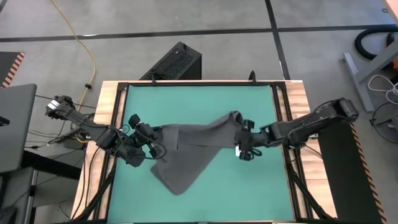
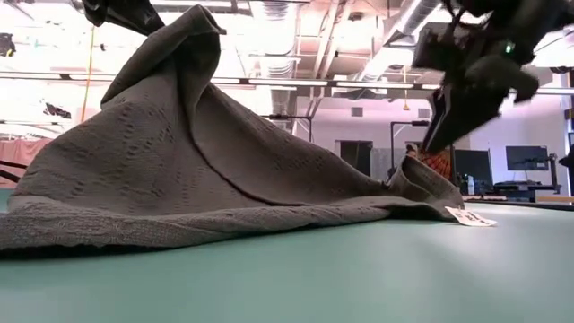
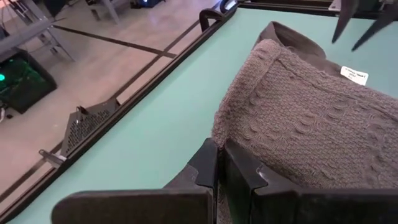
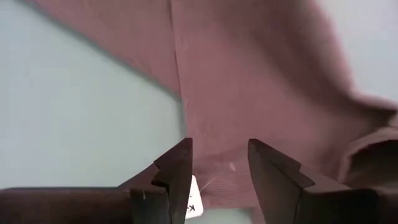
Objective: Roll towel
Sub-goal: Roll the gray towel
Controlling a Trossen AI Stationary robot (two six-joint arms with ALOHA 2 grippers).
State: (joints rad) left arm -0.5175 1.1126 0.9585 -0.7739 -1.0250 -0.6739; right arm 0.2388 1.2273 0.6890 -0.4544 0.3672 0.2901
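The dark grey towel (image 1: 193,152) lies crumpled across the middle of the green mat (image 1: 199,102). Its left end is raised into a peak (image 2: 184,27), and the rest slopes down and rests on the mat. My left gripper (image 1: 152,148) is shut on that raised end. My right gripper (image 1: 244,149) stands open just above the towel's right end (image 2: 421,179), beside the small white tag (image 2: 469,216). Its fingers (image 4: 177,168) straddle the cloth without plainly touching it. My left gripper pinches the towel's left end (image 3: 233,146) between its two shut fingers, coming from the table's left and slanting downward. That end is lifted clear of the mat. The cloth runs down from the hold to the mat, fairly slack; one layer or several, I cannot tell.
A black rail frame (image 1: 281,118) borders the mat, with wooden table strips (image 1: 102,124) outside it. A black box (image 1: 177,62) sits on the floor beyond the far edge. Bare green mat shows at the far side and the near right corner (image 1: 261,193).
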